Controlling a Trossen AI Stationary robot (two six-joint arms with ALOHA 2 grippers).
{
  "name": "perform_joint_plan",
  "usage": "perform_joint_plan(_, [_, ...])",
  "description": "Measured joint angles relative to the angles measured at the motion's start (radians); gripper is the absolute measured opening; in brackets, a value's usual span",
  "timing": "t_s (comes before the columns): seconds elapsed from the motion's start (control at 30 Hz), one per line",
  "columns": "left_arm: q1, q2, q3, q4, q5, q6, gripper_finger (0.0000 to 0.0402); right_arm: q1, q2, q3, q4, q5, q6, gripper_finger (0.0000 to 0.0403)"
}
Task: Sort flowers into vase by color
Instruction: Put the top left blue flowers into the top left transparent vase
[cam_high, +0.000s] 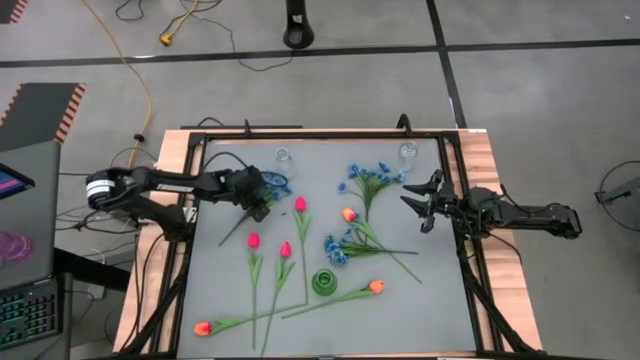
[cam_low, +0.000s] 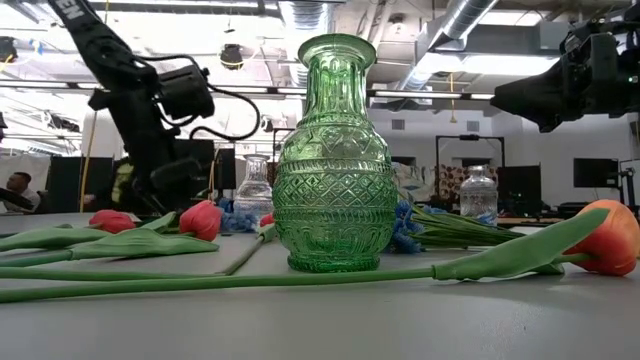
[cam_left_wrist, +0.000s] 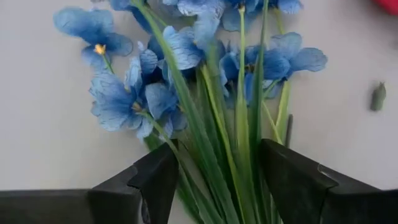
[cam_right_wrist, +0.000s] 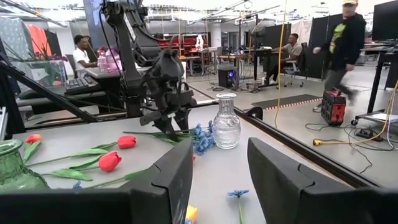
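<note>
A bunch of blue flowers (cam_high: 278, 182) lies on the grey table beside a small clear vase (cam_high: 283, 155). My left gripper (cam_high: 262, 200) is open over the bunch's green stems (cam_left_wrist: 217, 180), one finger on each side, with the blossoms (cam_left_wrist: 186, 74) ahead of it. The right wrist view shows this gripper (cam_right_wrist: 169, 124) down at the blue bunch (cam_right_wrist: 200, 138). My right gripper (cam_high: 415, 200) hangs open above the table's right side, holding nothing. Two more blue bunches (cam_high: 370, 180) (cam_high: 338, 250), pink-red tulips (cam_high: 285, 249) and orange tulips (cam_high: 376, 287) lie flat. My left gripper comes from above at the blue bunch's stems (cam_left_wrist: 205, 168), just behind the blossoms, with its fingers (cam_left_wrist: 155, 180) across them. Whether the fingers touch the stems, I cannot tell. The bunch lies on the table.
A green glass vase (cam_high: 325, 282) stands near the table's near edge, large in the low view (cam_low: 332, 160). A second clear vase (cam_high: 408, 152) stands at the far right. A dark frame (cam_high: 320, 135) borders the table. People (cam_right_wrist: 339, 43) move in the room beyond.
</note>
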Motion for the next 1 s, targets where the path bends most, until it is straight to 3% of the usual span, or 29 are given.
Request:
perform_joint_plan(0.17, [0.000,0.056,0.047,-0.036,-0.007,0.000,0.0164,0.000,0.000,0.000,-0.019,0.000,0.000,0.0182])
perform_joint_plan(0.57, [-0.001,0.026,0.115,-0.096,-0.018,-0.006,0.0014,0.000,0.000,0.000,-0.025,0.000,0.002,0.0182])
perform_joint_plan(0.83, [-0.001,0.024,0.158,-0.177,-0.016,-0.033,0.0010,0.000,0.000,0.000,-0.026,0.000,0.002,0.0182])
perform_joint_plan(1.0, [-0.006,0.023,0.199,-0.280,0.054,-0.036,0.0009,0.000,0.000,0.000,-0.026,0.000,0.002,0.0182])
